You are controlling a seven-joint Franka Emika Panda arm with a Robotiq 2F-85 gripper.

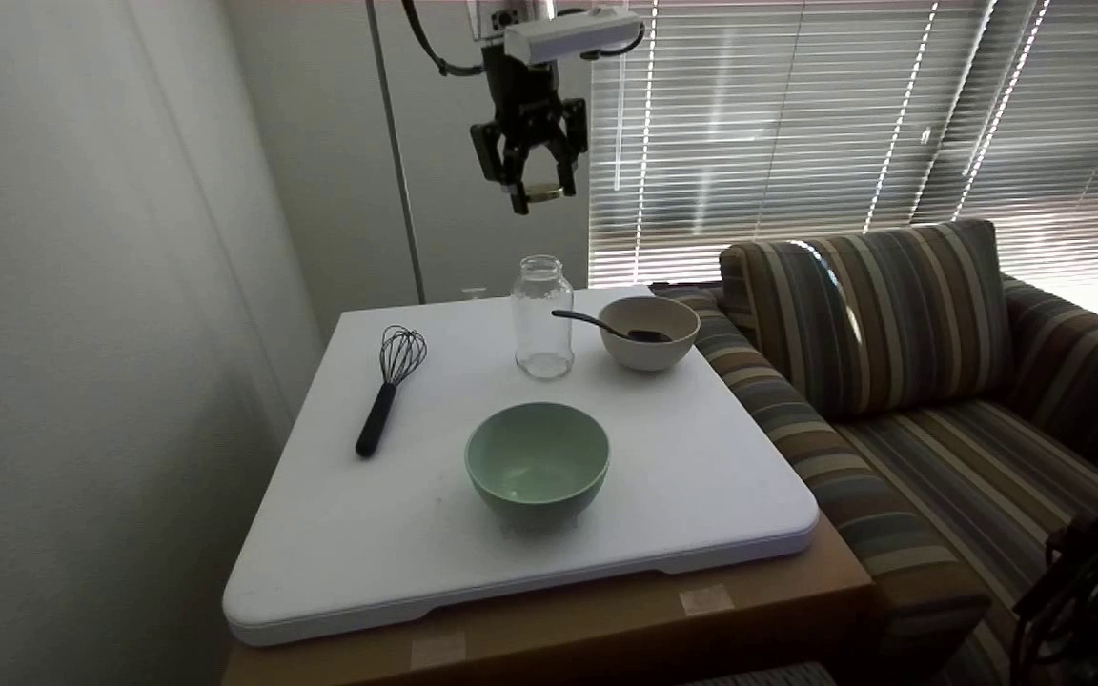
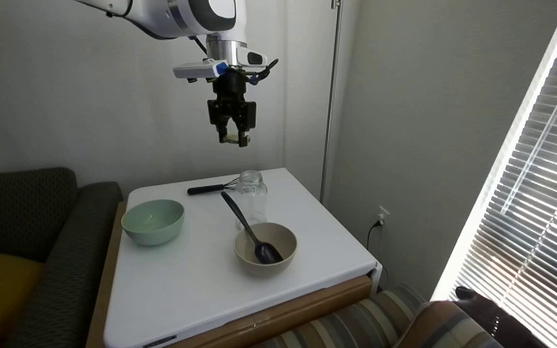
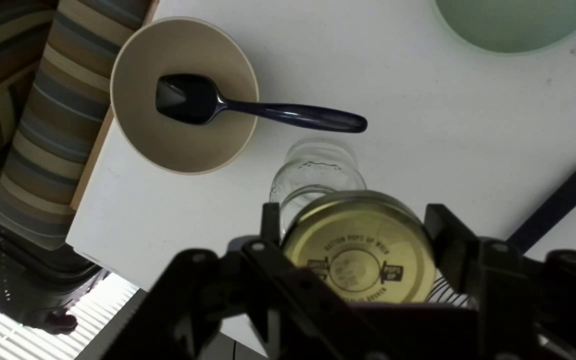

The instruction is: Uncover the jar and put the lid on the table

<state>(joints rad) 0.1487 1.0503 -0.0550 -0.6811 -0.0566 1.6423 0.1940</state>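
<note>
Uncovering: done, as I judge it. The jar (image 1: 542, 319) stands upright and open-mouthed on the worktop (image 1: 368, 538), near the beige bowl (image 1: 649, 356). The lid (image 3: 355, 270) is in my claw (image 1: 543, 194), whose fingers pinch it by opposite edges, well above the jar and apart from it. Outstanding: lower the lid to a bare patch of worktop, release it, withdraw. I rate the task past its midpoint.

View comparison: only the wrist view gives the lid's printed face; both exterior views show it edge-on, as a narrow band. The wrist view overlaps lid and jar, so their separation is not readable there; both exterior views establish it. In those, the handle of the black spoon (image 3: 268, 108) appears to cross the jar; the wrist view shows a gap between them. The whisk (image 1: 387, 393) is fully visible in an exterior view, whereas from the wrist my claw and the lid cover part of it.
</note>
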